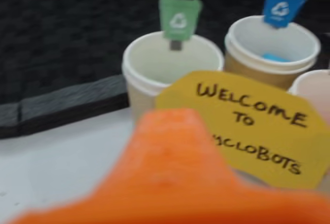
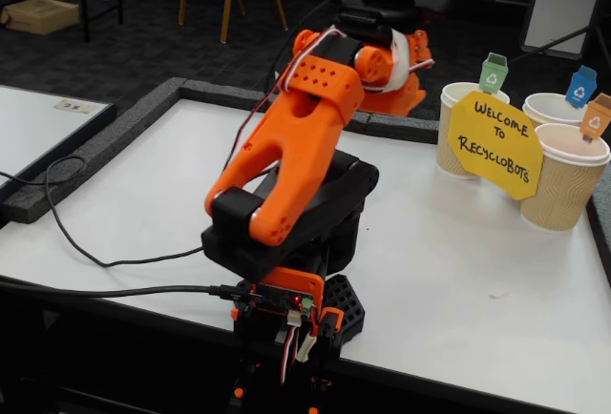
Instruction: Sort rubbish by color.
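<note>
Yellow sign (image 1: 252, 131) reads "WELCOME TO RECYCLOBOTS" before tagged paper cups (image 1: 170, 69).

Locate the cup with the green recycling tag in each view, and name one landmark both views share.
Wrist view: the green-tagged cup stands upper centre, behind the yellow sign.
Fixed view: green-tagged cup at right, leftmost of three cups, partly behind the sign.
Shared landmark: the yellow sign.

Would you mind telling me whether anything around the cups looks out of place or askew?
Nothing looks spilled or damaged. The yellow sign leans tilted against the cups, and a light blue lump lies inside the blue-tagged cup. The green-tagged cup looks empty.
</note>
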Available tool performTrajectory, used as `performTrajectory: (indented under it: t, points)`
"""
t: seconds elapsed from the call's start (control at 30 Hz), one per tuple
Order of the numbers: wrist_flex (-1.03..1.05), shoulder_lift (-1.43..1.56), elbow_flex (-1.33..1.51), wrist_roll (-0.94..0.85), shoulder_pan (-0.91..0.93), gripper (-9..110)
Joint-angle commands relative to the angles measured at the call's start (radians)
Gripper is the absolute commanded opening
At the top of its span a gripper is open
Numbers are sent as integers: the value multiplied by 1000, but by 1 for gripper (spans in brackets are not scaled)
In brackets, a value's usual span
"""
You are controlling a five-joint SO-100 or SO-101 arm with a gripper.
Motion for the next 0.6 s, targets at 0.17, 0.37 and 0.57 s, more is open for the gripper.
performTrajectory:
  t: [0.17,0.37,0.57]
  points:
    - [-46,20,74,2,-107,8]
    - [-55,18,183,2,-144,7]
    - [-26,18,233,2,-238,7]
